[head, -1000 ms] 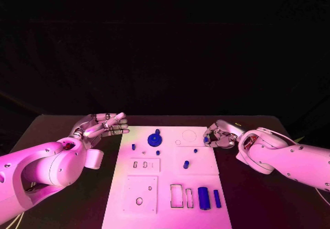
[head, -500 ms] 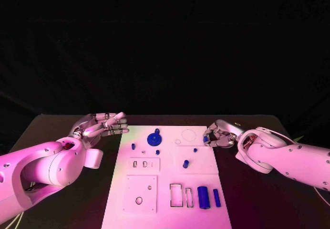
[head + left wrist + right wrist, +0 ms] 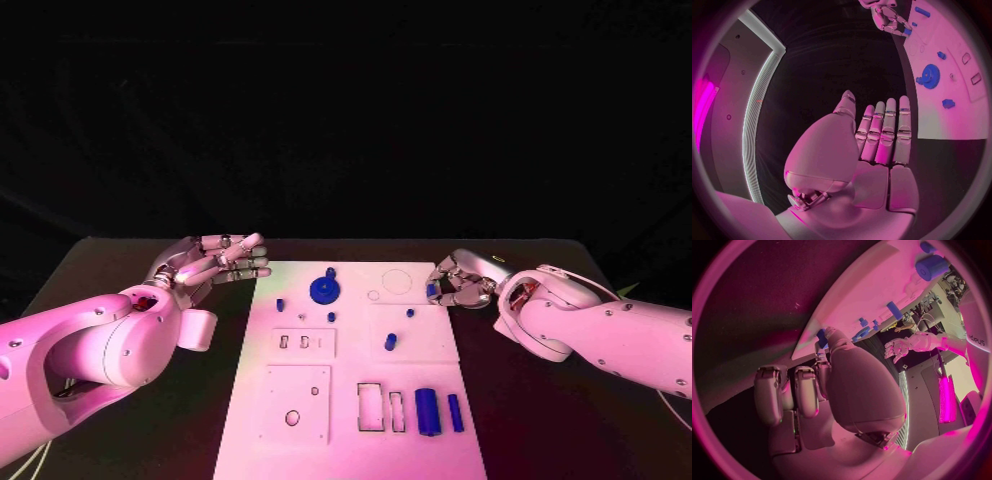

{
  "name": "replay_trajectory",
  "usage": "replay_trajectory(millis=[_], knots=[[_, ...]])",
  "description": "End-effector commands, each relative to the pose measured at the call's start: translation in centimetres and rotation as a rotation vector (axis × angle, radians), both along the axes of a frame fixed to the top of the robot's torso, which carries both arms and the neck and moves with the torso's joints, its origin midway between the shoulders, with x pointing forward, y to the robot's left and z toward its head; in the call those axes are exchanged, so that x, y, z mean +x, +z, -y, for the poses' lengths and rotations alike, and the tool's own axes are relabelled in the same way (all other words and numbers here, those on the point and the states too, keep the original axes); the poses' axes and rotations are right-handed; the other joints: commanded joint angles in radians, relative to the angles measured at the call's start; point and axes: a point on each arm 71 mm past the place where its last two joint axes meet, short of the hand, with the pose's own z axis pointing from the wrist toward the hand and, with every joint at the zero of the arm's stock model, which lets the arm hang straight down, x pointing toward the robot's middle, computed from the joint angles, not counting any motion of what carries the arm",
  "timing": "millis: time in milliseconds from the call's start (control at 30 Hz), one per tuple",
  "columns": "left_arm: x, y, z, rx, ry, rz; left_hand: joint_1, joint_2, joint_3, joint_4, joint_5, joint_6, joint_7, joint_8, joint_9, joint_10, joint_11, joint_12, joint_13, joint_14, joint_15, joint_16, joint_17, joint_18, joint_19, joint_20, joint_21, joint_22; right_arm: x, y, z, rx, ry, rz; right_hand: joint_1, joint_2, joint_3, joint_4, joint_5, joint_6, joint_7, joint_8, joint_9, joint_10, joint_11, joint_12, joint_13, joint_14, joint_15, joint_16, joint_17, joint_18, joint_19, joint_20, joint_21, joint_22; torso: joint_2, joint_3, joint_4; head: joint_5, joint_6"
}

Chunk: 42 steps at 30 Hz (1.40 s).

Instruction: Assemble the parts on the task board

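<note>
The white task board [image 3: 433,345] lies in the middle of the black table. On it are a blue gear [image 3: 325,291], several small blue pegs such as one [image 3: 389,343] near the middle, and two blue cylinders [image 3: 427,413] at the near right. My right hand [image 3: 462,282] hovers at the board's far right edge and pinches a small blue part [image 3: 433,291] between thumb and finger; the same part [image 3: 822,337] appears in the right wrist view. My left hand [image 3: 216,262] is off the board's far left corner, fingers straight and apart, holding nothing [image 3: 876,135].
The board has raised white plates with slots and holes [image 3: 294,405] at the near left and rectangular cut-outs [image 3: 382,410] beside the cylinders. A round recess [image 3: 397,282] lies just left of the right hand. Bare black table [image 3: 577,420] flanks the board.
The right hand has barely shifted at the board's far right edge, still pinching the small blue part. The left hand has stayed where it was.
</note>
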Motion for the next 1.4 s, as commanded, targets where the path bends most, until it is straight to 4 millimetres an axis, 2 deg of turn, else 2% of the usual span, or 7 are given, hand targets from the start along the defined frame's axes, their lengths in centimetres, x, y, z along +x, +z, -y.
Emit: replay_trajectory(millis=[33,533,833,1000,1067,1200,1400], knots=[[0.0,0.1,0.2,-0.009,-0.017,0.003,0.002,0.005,-0.003,-0.005,-0.003,0.0,0.005,-0.006,-0.001,0.0,0.004,-0.007,-0.001,-0.001,0.007,-0.005,0.001,0.013,0.0,0.007,-0.003,-0.001,-0.1,-0.1,-0.2,-0.007,0.011,-0.003,0.003,0.019,0.008,0.001,-0.006,0.011,-0.001,0.008,0.006,0.003,-0.009,0.005,0.059,0.089,-0.007,0.006,0.194,-0.012,0.04,-0.01,0.005,0.192,0.0,-0.0001,-0.0001,0.001,-0.003],[0.1,0.0,0.1,-0.007,-0.014,0.001,0.002,0.005,-0.003,-0.005,-0.003,0.0,0.005,-0.006,-0.001,0.0,0.004,-0.007,-0.001,-0.001,0.007,-0.005,0.001,0.013,0.0,0.007,-0.003,-0.001,-1.0,1.8,-2.0,0.068,-0.013,0.059,0.004,0.044,0.031,0.0,-0.015,0.026,-0.013,0.02,0.015,0.012,-0.019,0.012,0.067,0.09,-0.017,0.009,0.199,-0.016,0.05,-0.02,0.016,0.203,-0.003,-0.0009,0.0026,0.007,-0.002],[0.3,-0.1,0.4,-0.007,-0.015,0.002,0.013,0.013,-0.001,-0.01,-0.003,0.001,0.005,-0.009,-0.001,0.0,0.004,-0.011,-0.001,-0.001,0.007,-0.009,0.002,0.013,-0.001,0.007,-0.005,-0.003,-1.8,4.2,-7.4,0.1,0.058,0.088,-0.007,0.05,0.034,0.006,-0.027,0.024,-0.015,0.022,0.018,0.012,-0.021,0.01,0.066,0.09,-0.019,0.007,0.197,-0.016,0.051,-0.022,0.017,0.205,-0.01,-0.0049,0.0078,0.022,-0.012],[0.5,-0.1,0.9,-0.011,-0.023,0.005,0.012,0.012,-0.003,-0.01,-0.003,0.001,0.006,-0.009,-0.001,0.0,0.004,-0.012,-0.001,-0.001,0.008,-0.01,0.002,0.013,-0.001,0.007,-0.005,-0.003,-2.3,4.1,-11.1,0.095,0.122,0.065,-0.006,0.047,0.035,0.003,-0.029,0.024,-0.015,0.023,0.019,0.01,-0.021,0.007,0.063,0.089,-0.019,0.007,0.196,-0.016,0.05,-0.023,0.015,0.204,-0.01,-0.0065,0.0191,0.022,-0.015],[0.6,-0.2,1.1,-0.012,-0.025,0.006,0.01,0.011,-0.005,-0.009,-0.003,0.001,0.006,-0.01,-0.001,0.001,0.004,-0.012,-0.001,0.0,0.008,-0.01,0.002,0.013,-0.001,0.007,-0.006,-0.004,-2.6,3.9,-12.4,0.089,0.148,0.059,-0.006,0.047,0.035,0.003,-0.029,0.024,-0.015,0.023,0.019,0.01,-0.021,0.007,0.063,0.089,-0.019,0.007,0.196,-0.016,0.05,-0.023,0.015,0.204,-0.01,-0.007,0.0203,0.026,-0.013],[0.8,-0.3,1.5,-0.012,-0.027,0.006,0.01,0.01,-0.005,-0.009,-0.003,0.001,0.006,-0.01,-0.001,0.001,0.004,-0.012,-0.001,0.0,0.008,-0.011,0.002,0.013,-0.001,0.007,-0.006,-0.004,-3.5,3.3,-15.1,0.058,0.217,0.07,-0.007,0.046,0.035,0.003,-0.029,0.023,-0.015,0.023,0.019,0.01,-0.022,0.007,0.063,0.089,-0.019,0.007,0.196,-0.016,0.049,-0.023,0.014,0.203,-0.011,-0.0088,0.0205,0.031,-0.021],[1.0,-0.4,1.6,-0.011,-0.025,0.006,0.009,0.01,-0.006,-0.009,-0.003,0.001,0.006,-0.01,-0.001,0.001,0.004,-0.012,-0.001,0.0,0.008,-0.011,0.003,0.013,-0.001,0.008,-0.006,-0.004,-4.3,2.3,-17.7,0.018,0.276,0.08,-0.011,0.046,0.035,0.005,-0.031,0.023,-0.015,0.023,0.02,0.012,-0.021,0.009,0.065,0.089,-0.02,0.006,0.195,-0.015,0.048,-0.024,0.013,0.202,-0.012,-0.0065,0.0168,0.056,-0.029]])
